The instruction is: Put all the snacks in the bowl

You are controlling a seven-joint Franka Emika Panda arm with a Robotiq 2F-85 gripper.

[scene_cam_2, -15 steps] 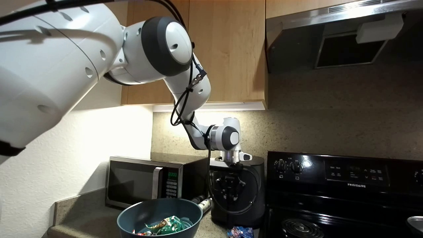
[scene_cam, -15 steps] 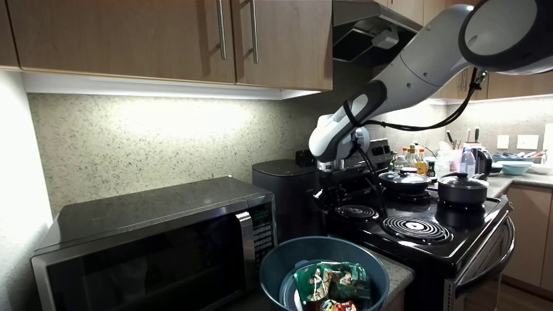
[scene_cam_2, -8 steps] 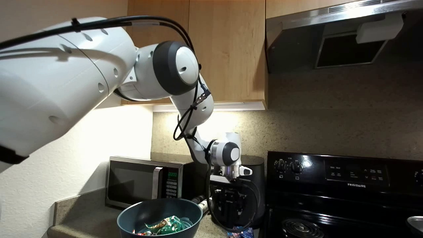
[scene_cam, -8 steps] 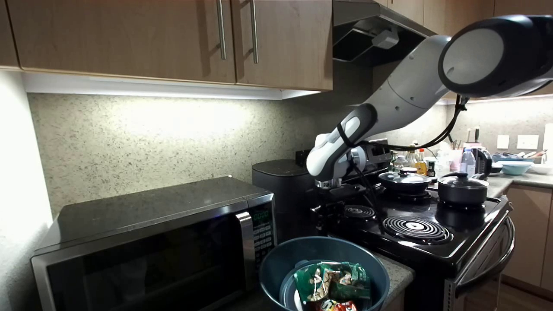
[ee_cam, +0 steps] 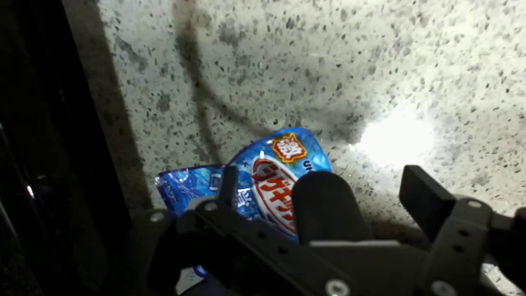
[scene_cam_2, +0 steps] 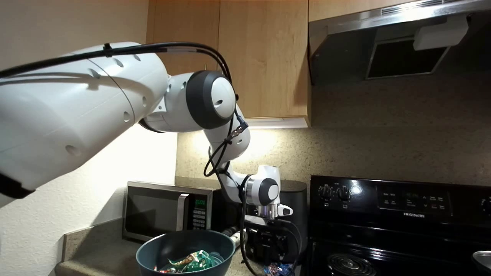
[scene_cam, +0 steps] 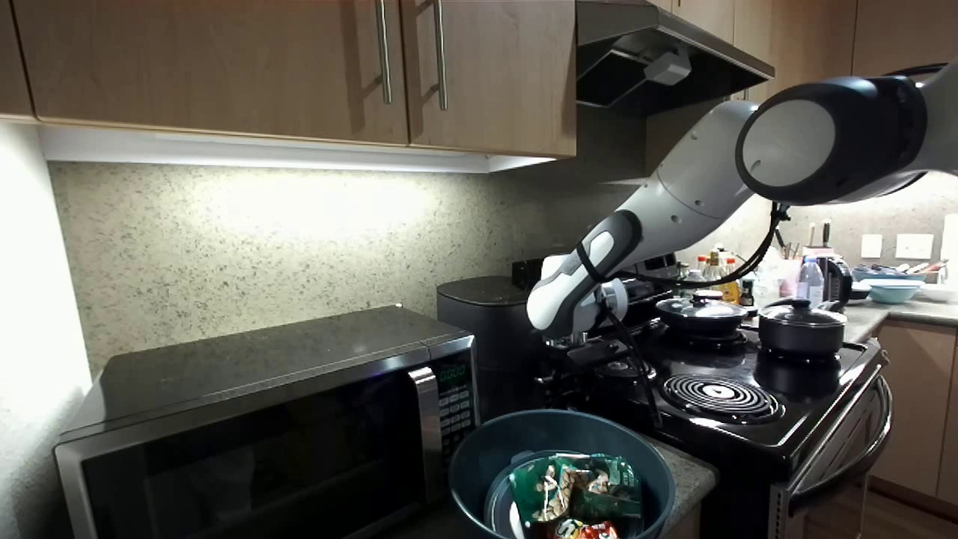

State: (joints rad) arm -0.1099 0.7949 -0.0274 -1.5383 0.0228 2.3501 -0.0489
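A blue snack packet (ee_cam: 250, 172) with red and white print lies on the speckled counter, and its lower part is hidden behind the gripper in the wrist view. My gripper (ee_cam: 322, 181) stands open above it: one finger overlaps the packet, the other is over bare counter to its right. In an exterior view the same blue packet (scene_cam_2: 279, 269) shows below the gripper (scene_cam_2: 268, 245), partly behind a hanging cable. The blue bowl (scene_cam: 483, 453) holds a green snack packet (scene_cam: 540, 490) and a red one (scene_cam: 587, 530).
A black appliance (scene_cam: 486, 359) stands close behind the gripper. The black stove (scene_cam_2: 383, 241) borders the packet on one side. A microwave (scene_cam_2: 153, 209) and a lying bottle (scene_cam_2: 237, 238) are near the bowl. Covered pots (scene_cam: 801, 329) sit on the stove.
The arm has come down steadily, bringing my gripper lower over the blue packet, and its jaws have spread. Bowl and packets have stayed in place.
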